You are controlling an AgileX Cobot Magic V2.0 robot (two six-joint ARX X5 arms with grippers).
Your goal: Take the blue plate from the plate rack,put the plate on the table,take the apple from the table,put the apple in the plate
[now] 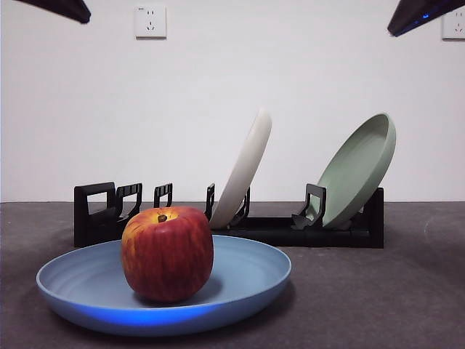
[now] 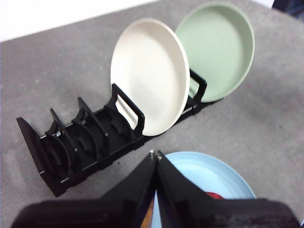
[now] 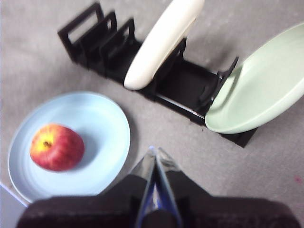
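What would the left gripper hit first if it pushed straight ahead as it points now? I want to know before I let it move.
Probably the cream-white plate standing in the plate rack. The shut left gripper points over the blue plate's edge toward it, though depth is uncertain.

You saw the red apple (image 1: 167,253) upright in the blue plate (image 1: 247,280), which lay flat on the grey surface (image 1: 378,298) before the black plate rack (image 1: 109,211).

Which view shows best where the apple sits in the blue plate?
The right wrist view: from above, the apple sits off-centre in the blue plate. The front view shows it large but side-on; the left wrist view shows only a red sliver.
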